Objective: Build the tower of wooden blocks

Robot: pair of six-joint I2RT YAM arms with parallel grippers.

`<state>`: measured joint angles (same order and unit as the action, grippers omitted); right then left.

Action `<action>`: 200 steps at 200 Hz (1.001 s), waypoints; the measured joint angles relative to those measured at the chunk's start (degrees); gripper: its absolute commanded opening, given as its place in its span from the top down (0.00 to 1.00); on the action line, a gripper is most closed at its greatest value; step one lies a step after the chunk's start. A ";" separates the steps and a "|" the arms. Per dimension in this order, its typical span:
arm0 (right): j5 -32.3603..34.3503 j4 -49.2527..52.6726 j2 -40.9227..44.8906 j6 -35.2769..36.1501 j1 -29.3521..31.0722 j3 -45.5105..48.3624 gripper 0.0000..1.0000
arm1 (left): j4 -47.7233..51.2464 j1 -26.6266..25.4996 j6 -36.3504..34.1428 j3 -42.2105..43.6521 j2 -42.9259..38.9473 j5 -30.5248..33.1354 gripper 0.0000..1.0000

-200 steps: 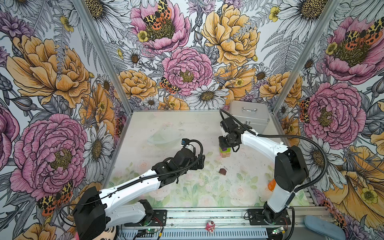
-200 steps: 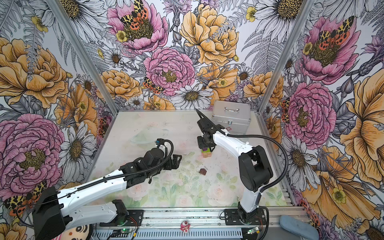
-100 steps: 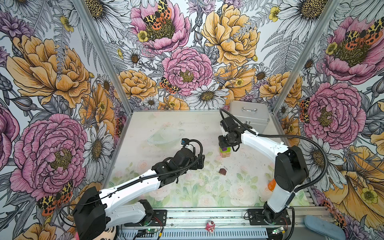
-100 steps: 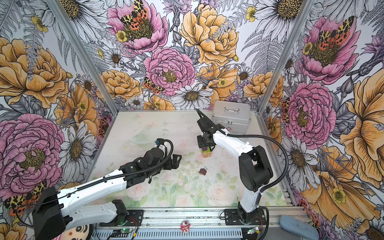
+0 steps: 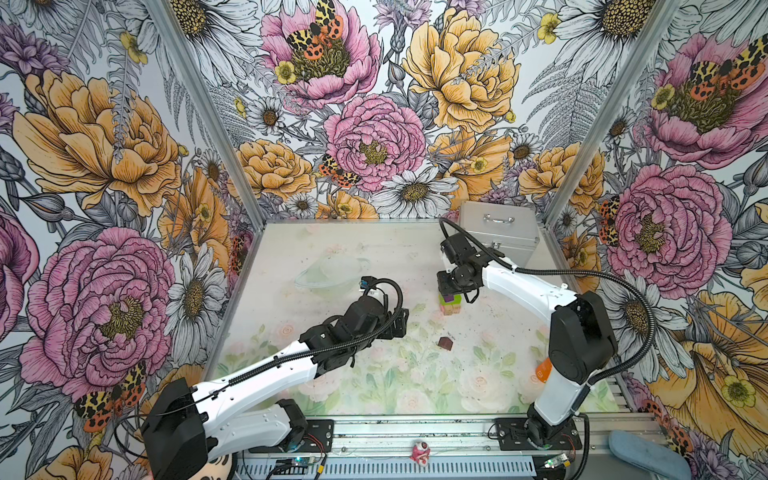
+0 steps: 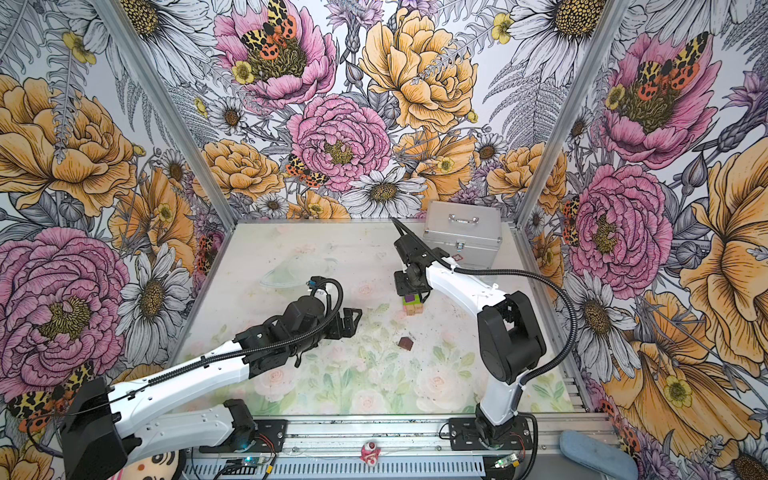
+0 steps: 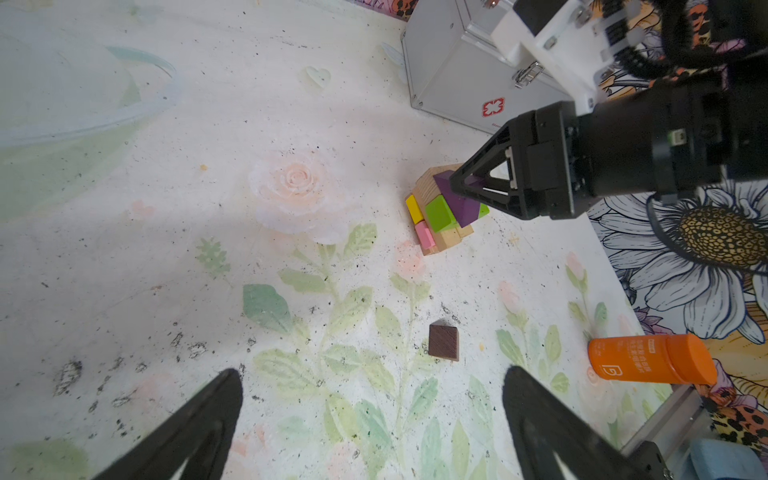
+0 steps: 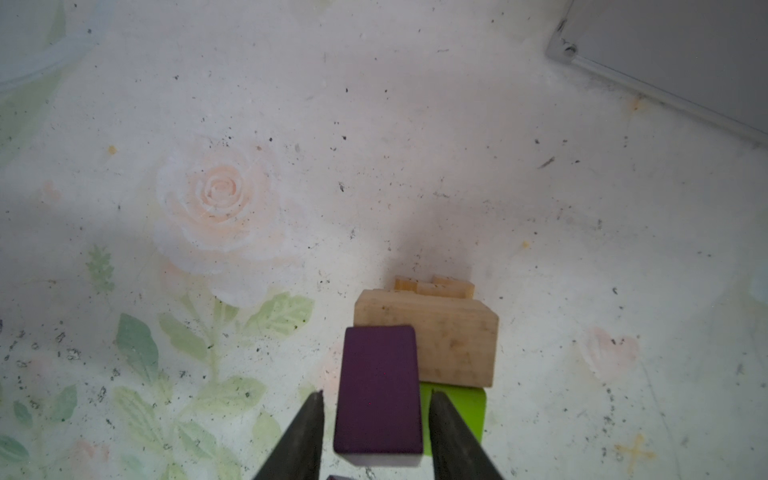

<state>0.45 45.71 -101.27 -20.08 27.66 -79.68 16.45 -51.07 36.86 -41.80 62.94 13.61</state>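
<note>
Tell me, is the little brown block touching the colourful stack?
Apart. The left wrist view shows bare table between the brown block and the stack.

In a top view the wood block tower (image 5: 451,307) stands at about 2 o'clock of the middle of the table (image 5: 374,249), with a purple brick (image 5: 448,297) topmost. The right gripper (image 5: 448,291) hangs directly over it; how its jaws stand cannot be told from here. A dark-brown brick (image 5: 444,343) lies alone at 6 o'clock of the tower. The left gripper (image 5: 398,325) hovers at 8 o'clock of the tower, apart from it. A silver case (image 5: 498,232) sits in the 1 o'clock corner. An orange bottle (image 5: 542,369) shows partly behind the right arm (image 5: 582,332) at 4 o'clock.
</note>
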 measured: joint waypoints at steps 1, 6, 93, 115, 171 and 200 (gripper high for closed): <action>0.02 0.00 0.00 0.00 0.00 0.00 0.56 | 0.00 0.00 0.02 0.00 0.00 0.00 0.01; 0.15 0.04 0.00 0.00 0.00 0.00 0.56 | 0.00 0.00 0.02 0.04 0.00 0.00 0.01; 1.33 0.55 -0.02 0.04 0.00 0.00 0.59 | 0.00 0.74 0.00 0.24 -0.33 0.00 0.01; 1.44 0.96 -0.04 0.02 0.00 0.00 0.61 | 0.00 1.20 0.00 0.24 -0.33 0.00 0.01; 1.42 1.40 -0.13 0.04 0.00 -0.11 0.68 | 0.00 1.70 0.00 0.24 -0.33 -0.02 0.01; 1.44 1.44 -0.13 0.02 0.00 -0.17 0.70 | 0.02 1.81 0.00 0.24 -0.33 -0.02 0.01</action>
<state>1.89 47.16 -101.41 -20.05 27.66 -79.85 16.47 -49.25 36.86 -41.56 62.61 13.58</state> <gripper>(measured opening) 0.327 0.987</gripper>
